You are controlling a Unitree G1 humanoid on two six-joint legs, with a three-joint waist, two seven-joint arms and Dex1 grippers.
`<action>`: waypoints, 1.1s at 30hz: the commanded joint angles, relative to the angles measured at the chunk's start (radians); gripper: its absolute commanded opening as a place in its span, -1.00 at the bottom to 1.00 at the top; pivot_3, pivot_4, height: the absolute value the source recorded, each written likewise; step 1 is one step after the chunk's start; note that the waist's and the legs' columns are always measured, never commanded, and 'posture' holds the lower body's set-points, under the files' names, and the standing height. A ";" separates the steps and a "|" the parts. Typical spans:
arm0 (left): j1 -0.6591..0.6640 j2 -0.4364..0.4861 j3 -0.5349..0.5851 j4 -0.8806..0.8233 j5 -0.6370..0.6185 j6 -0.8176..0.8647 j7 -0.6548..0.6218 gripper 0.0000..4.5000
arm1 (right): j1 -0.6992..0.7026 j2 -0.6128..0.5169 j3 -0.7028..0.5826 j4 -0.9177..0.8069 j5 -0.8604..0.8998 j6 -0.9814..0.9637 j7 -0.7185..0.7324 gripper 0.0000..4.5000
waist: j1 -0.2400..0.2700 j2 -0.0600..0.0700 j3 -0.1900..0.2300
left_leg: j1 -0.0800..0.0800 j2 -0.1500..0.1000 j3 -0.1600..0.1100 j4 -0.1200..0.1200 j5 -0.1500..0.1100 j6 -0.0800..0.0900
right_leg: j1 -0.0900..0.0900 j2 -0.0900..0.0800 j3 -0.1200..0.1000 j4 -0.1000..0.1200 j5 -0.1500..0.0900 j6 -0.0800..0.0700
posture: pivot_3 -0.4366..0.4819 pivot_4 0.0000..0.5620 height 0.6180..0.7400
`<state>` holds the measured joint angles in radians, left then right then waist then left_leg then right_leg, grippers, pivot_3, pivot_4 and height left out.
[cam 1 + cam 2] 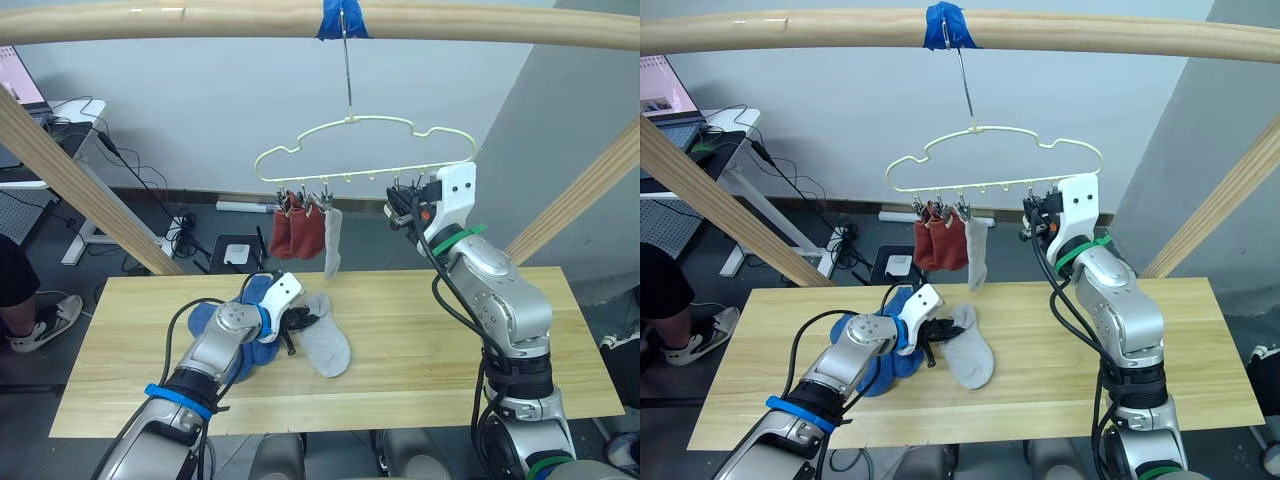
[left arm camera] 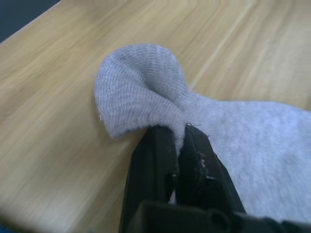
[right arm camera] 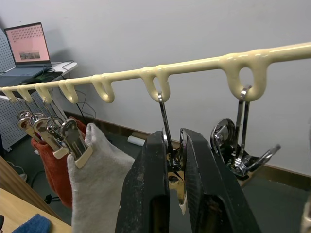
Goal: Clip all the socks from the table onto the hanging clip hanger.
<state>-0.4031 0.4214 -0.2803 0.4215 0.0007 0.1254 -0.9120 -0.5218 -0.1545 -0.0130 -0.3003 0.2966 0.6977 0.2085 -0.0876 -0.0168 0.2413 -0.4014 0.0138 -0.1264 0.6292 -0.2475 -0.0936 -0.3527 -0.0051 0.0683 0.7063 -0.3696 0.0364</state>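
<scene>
Left gripper (image 2: 181, 141) clenched on ribbed cuff of soft grey knit sock (image 1: 326, 343) lying flat on pale plank table (image 1: 420, 330), blue socks (image 1: 243, 330) bunched just behind the jaws, right gripper (image 3: 176, 145) pinching a chrome clip (image 3: 171, 160) of the cloud-shaped yellow wire clip hanger (image 1: 365, 150).

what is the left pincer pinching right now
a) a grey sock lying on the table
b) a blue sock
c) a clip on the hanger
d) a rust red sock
a: the left wrist view shows the left pincer shut on a fold of the grey sock, which lies on the table beside the blue socks; the clip on the hanger is held by the right pincer.
</scene>
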 commanded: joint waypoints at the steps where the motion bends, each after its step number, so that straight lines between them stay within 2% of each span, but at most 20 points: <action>1: 0.007 -0.007 0.050 -0.085 -0.109 -0.049 -0.101 -1.00 | 0.015 -0.017 -0.025 -0.036 0.017 0.006 0.008 -0.95 | 0.000 0.000 0.000 | 0.000 0.000 0.000 0.000 0.000 0.000 | 0.000 0.000 0.000 0.000 0.000 0.000 | -0.27 -0.21 1.00; 5: -0.010 0.014 0.076 -0.200 -0.236 -0.062 -0.261 -1.00 | 0.006 -0.043 -0.084 -0.052 0.131 0.123 0.061 -0.95 | 0.001 0.000 0.000 | 0.000 0.000 0.000 0.000 0.000 0.000 | 0.000 0.000 0.000 0.000 0.000 0.000 | -0.26 -0.20 1.00; 8: -0.035 0.023 0.089 -0.246 -0.291 -0.054 -0.324 -1.00 | -0.007 -0.067 -0.143 -0.061 0.260 0.257 0.101 -0.95 | 0.001 0.000 0.000 | 0.000 0.000 0.000 0.000 0.000 0.000 | 0.001 0.000 0.000 0.000 0.000 0.000 | -0.27 -0.19 1.00; 12: -0.075 0.042 0.082 -0.238 -0.280 -0.127 -0.383 -1.00 | -0.036 -0.082 -0.253 -0.057 0.454 0.450 0.111 -0.95 | 0.001 0.000 0.000 | 0.000 0.000 0.000 0.000 0.000 0.000 | 0.001 0.000 0.000 -0.001 0.000 0.000 | -0.27 -0.18 1.00; 19: -0.144 0.028 0.080 -0.161 -0.261 -0.190 -0.398 -1.00 | -0.100 -0.040 -0.386 -0.027 0.662 0.637 0.012 -0.95 | 0.000 0.000 0.000 | 0.000 0.000 0.000 0.000 0.000 0.000 | 0.000 0.000 0.000 -0.001 0.000 0.000 | -0.27 -0.18 1.00; 33: -0.245 -0.038 0.089 -0.082 -0.260 -0.199 -0.372 -1.00 | -0.102 -0.041 -0.378 -0.029 0.766 0.646 -0.100 -0.95 | -0.003 0.000 0.001 | -0.001 0.000 0.000 0.000 0.000 0.001 | 0.000 0.001 0.000 -0.002 0.000 0.000 | -0.28 -0.14 1.00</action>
<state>-0.6294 0.3883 -0.2085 0.3478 -0.2558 -0.0545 -1.2871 -0.6231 -0.1864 -0.3893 -0.3103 1.0399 1.3501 0.1139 -0.0902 -0.0166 0.2422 -0.4024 0.0138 -0.1259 0.6288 -0.2475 -0.0931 -0.3528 -0.0044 0.0686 0.7041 -0.3696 0.0364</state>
